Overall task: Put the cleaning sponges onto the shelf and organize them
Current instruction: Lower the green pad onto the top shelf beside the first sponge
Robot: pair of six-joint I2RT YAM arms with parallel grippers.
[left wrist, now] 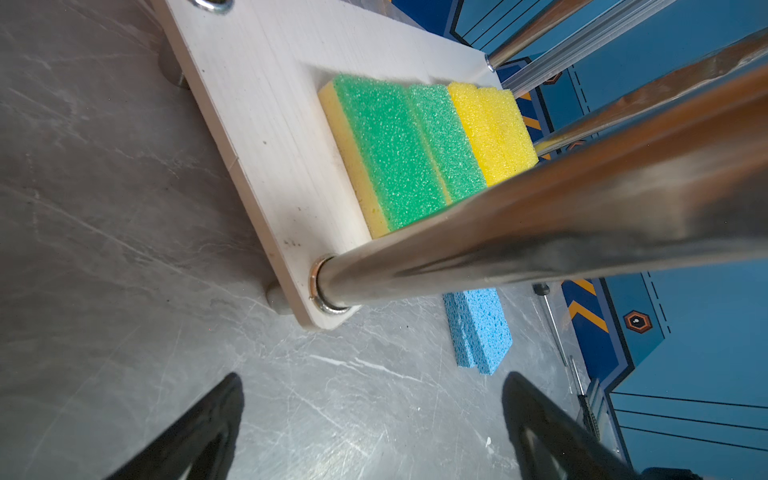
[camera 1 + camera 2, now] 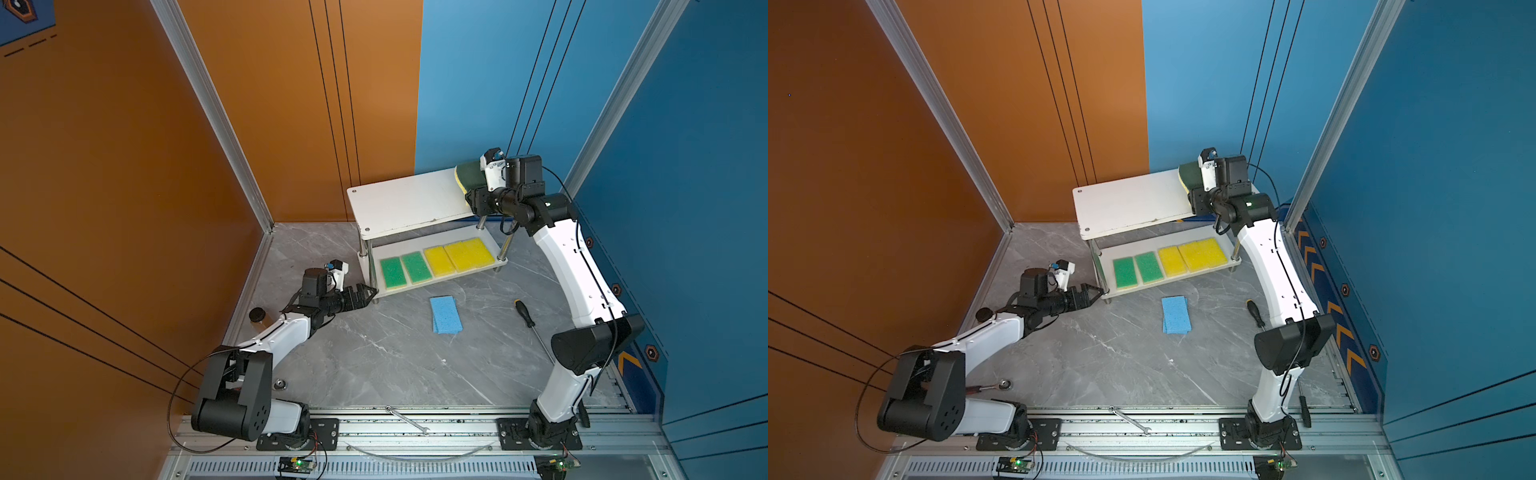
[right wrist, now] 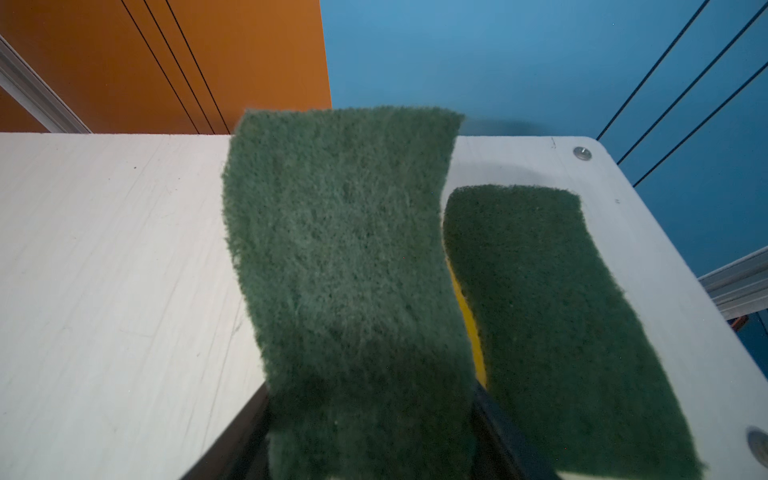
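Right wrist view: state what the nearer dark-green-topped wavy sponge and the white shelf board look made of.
The nearer dark-green-topped wavy sponge: its top is a matte, fibrous scouring pad, judging by the fuzzy, frayed edges. The white shelf board: probably painted or laminated wood, matte, with faint grain lines.

1. Shelf (image 2: 411, 199): white, two-tier, upright.
2. Lower tier: green-topped sponges (image 2: 392, 272), yellow sponges (image 2: 438, 262), rowed flat.
3. Light blue sponges (image 2: 445, 314): flat before it.
4. Top tier: flat dark-green sponge (image 3: 561, 332); raised dark-green sponge (image 3: 345, 270) beside.
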